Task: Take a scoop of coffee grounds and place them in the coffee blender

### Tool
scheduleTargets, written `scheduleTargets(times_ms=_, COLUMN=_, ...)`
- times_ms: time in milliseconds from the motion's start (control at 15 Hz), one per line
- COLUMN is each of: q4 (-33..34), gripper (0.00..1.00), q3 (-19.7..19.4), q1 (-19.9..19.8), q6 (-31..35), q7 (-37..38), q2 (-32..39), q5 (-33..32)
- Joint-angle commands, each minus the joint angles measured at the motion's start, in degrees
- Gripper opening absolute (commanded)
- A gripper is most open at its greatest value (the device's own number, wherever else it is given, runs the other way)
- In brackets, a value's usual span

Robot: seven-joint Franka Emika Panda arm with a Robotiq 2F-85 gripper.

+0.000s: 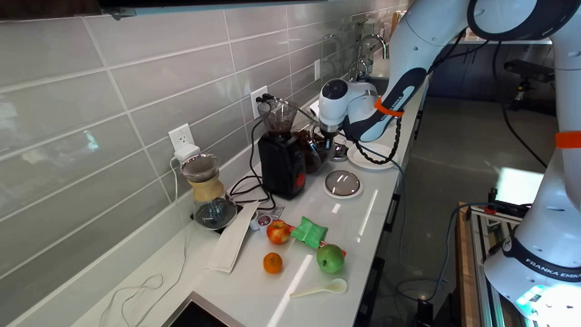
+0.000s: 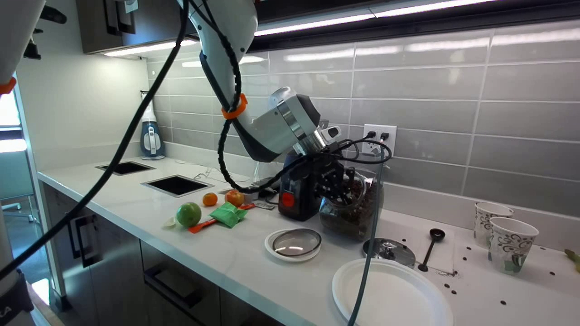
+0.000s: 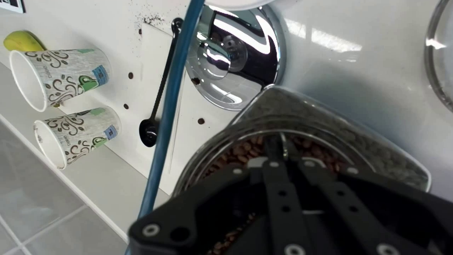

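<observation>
In the wrist view the claw [image 3: 284, 146] juts in from five o'clock, its fingers over the mouth of a glass jar [image 3: 385, 164] of brown beans [image 3: 240, 154]; they grip the jar there. At twelve a shiny metal lid [image 3: 244, 71] lies just beside the jar on the white table [image 3: 329, 67]. At ten a black scoop [image 3: 162, 82] rests on a white sheet [image 3: 150, 53], alongside a blue cable [image 3: 170, 102]. Farther out, two patterned paper cups [image 3: 70, 76] stand toward nine.

The scoop [image 3: 148, 132] looks like glossy plastic, the coffee blender [image 1: 278, 168] like smooth plastic; the round lid [image 3: 235, 58] is mirror-polished metal, the bean jar [image 2: 351, 222] glassy, the cups [image 3: 88, 132] printed paper, the surface [image 2: 249, 253] smooth and glossy, the tiles [image 1: 59, 131] glazed, the end effector [image 3: 284, 147] matt
</observation>
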Motion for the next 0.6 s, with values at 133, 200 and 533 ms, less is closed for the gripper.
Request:
scheduleTargets(times_ms=133, q4=0.36, gripper=0.01, q3=-2.02, q1=3.97, q6=-4.67, q7=7.29, q2=0.36, q5=-6.99)
scheduleTargets(times_ms=200, q4=-0.04, gripper=0.01, q3=-1.79, q1=4.28, q6=-5.20, q7=8.00, q2=0.19, q5=-7.56)
scheduleTargets(times_ms=533, q4=-1.31, gripper=0.01, q3=-2.44, q1=7.86, q6=-8.65, q7=15.74, q2=-1.39, q5=-14.93)
